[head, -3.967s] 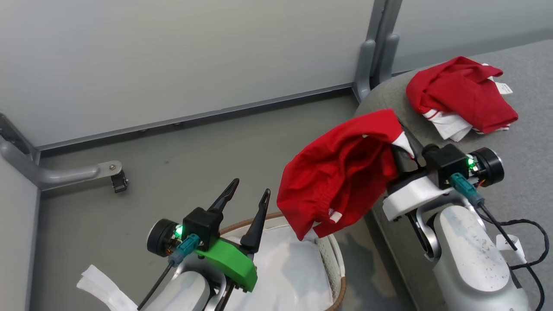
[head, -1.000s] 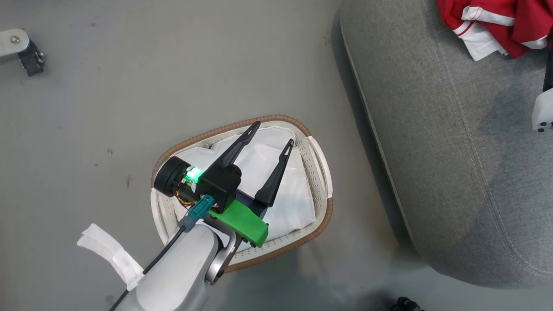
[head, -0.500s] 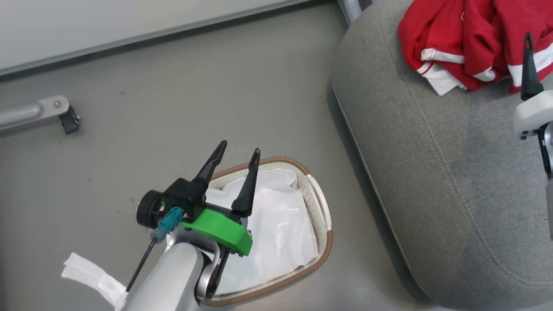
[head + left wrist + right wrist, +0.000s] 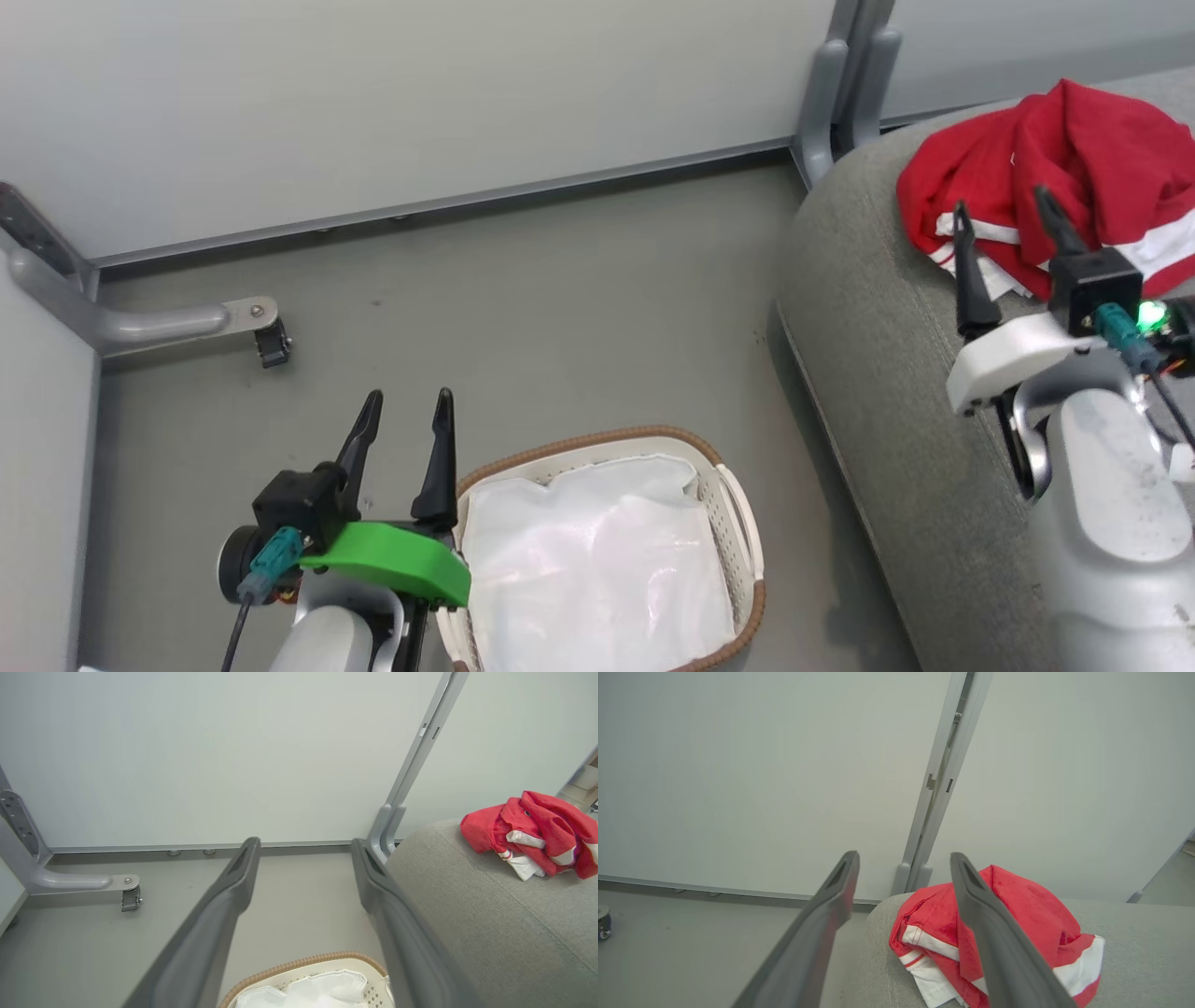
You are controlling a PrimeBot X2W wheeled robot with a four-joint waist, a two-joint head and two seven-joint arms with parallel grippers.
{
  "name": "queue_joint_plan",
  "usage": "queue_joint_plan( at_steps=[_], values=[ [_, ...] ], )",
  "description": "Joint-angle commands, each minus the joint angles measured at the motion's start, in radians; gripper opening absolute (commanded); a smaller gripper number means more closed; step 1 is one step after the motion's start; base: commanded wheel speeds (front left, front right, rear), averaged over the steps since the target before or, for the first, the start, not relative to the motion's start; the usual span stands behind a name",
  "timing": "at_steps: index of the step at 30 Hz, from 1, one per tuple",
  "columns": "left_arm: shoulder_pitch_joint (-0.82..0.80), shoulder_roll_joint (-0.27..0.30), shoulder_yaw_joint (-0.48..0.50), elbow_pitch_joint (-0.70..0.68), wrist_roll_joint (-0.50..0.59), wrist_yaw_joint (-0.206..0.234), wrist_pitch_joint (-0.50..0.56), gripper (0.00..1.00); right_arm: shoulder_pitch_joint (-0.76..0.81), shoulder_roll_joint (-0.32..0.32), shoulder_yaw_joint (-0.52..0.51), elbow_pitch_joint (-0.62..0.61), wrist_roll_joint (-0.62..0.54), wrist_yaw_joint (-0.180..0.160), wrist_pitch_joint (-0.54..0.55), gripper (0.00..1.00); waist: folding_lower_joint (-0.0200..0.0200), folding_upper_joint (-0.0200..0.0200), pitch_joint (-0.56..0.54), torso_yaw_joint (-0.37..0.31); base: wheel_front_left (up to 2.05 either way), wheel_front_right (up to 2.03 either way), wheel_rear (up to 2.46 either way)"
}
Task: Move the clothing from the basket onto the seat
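Head view: our left tool (image 4: 408,397) and right tool (image 4: 999,201) are spread and empty, red clothing (image 4: 1092,159) heaped on the seat (image 4: 887,392), basket (image 4: 597,439) holding just its liner (image 4: 597,569); task seemingly done.

Entry one, left gripper (image 4: 408,401): lower left of the head view, two dark fingers parted and pointing up, nothing between them, pale left forearm (image 4: 327,649) beneath. Entry two, right gripper (image 4: 999,201): upper right, fingers likewise parted and empty, pale right forearm (image 4: 1111,523) beneath.
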Motion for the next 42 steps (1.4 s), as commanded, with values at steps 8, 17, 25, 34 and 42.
queue_joint_plan(
  at_steps=[8,17,25,34,42],
  values=[
    [0.125,-0.006,0.105,-0.021,0.028,-0.015,-0.003,1.00,0.192,0.060,0.061,-0.077,0.087,-0.001,-0.002,1.00,0.0001,0.0000,-0.097,0.092,0.00,0.00,0.00],
    [0.217,-0.017,0.178,-0.051,0.049,-0.035,-0.003,1.00,0.342,0.064,0.166,-0.149,0.260,-0.001,-0.002,1.00,0.0001,0.0000,-0.121,0.102,0.00,0.00,0.00],
    [0.253,-0.024,0.200,-0.055,0.062,-0.045,-0.003,1.00,0.403,0.064,0.165,-0.181,0.272,-0.001,-0.002,1.00,0.0001,0.0000,-0.128,0.097,0.00,0.00,0.00],
    [0.251,-0.027,0.201,-0.046,0.062,-0.050,-0.003,1.00,0.423,0.064,0.171,-0.179,0.275,-0.001,-0.002,1.00,0.0001,0.0000,-0.126,0.095,0.00,0.00,0.00],
    [0.239,-0.028,0.200,-0.038,0.059,-0.054,-0.003,1.00,0.420,0.064,0.168,-0.176,0.275,-0.001,-0.002,1.00,0.0001,0.0000,-0.126,0.096,0.00,0.00,0.00]
  ],
)
